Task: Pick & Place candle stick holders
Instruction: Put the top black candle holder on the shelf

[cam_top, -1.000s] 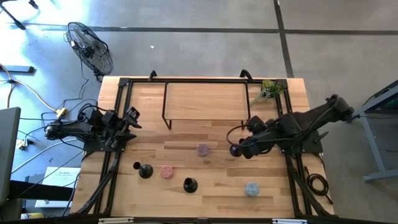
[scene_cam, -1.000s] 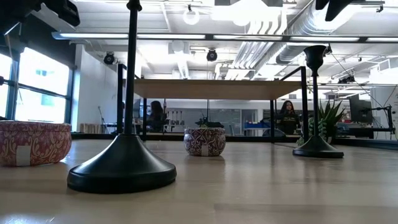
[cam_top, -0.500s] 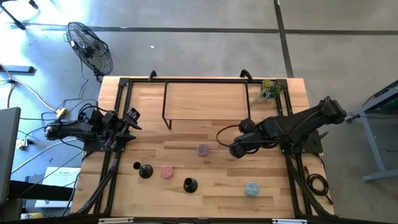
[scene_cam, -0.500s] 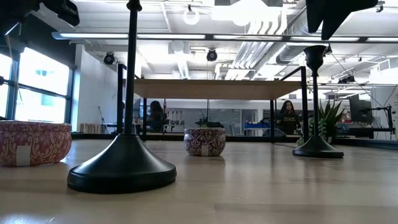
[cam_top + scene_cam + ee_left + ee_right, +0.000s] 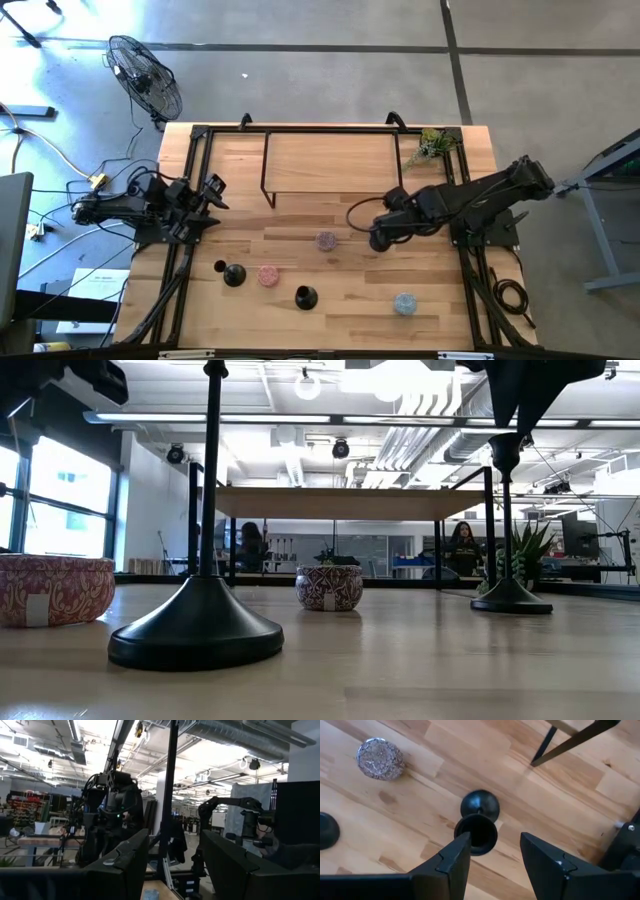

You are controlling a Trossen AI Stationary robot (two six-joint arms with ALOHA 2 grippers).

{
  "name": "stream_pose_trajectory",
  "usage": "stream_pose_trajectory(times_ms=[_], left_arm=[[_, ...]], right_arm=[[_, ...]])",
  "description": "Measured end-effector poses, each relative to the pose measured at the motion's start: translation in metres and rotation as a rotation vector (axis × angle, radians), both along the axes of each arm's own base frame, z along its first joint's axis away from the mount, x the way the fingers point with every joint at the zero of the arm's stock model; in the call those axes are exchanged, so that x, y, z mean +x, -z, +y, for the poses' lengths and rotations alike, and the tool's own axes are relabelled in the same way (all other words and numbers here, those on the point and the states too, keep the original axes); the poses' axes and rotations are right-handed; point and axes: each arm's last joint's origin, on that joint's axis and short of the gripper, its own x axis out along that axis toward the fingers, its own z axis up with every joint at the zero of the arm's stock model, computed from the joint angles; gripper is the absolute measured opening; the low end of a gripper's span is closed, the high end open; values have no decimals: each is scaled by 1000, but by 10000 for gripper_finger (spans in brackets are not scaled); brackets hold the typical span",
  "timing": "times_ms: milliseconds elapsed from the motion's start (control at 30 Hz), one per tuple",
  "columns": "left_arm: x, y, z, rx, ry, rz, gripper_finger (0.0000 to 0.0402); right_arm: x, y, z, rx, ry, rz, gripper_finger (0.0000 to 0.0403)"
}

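You have nothing picked up yet: all three matte-black candle stick holders stand on the wooden table [image 5: 330, 205]. Your right gripper [image 5: 492, 851] hangs directly above one [image 5: 479, 815] near the table's middle, its jaws parted astride the cup and closed on nothing. The other two [image 5: 233, 275] [image 5: 305, 297] wait near the front edge. Your left gripper [image 5: 212, 190] idles at the left side, partly open and empty.
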Motion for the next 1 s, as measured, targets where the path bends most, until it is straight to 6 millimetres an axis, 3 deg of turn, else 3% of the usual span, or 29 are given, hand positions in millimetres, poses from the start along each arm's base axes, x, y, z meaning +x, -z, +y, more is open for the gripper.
stream_pose_trajectory(times_ms=[800, 1000], left_arm=[[1, 2, 0, 1, 1, 25, 179], [1, 2, 0, 1, 1, 25, 179]], right_arm=[[-1, 0, -1, -8, -1, 13, 167], [-2, 13, -5, 18, -13, 58, 167]])
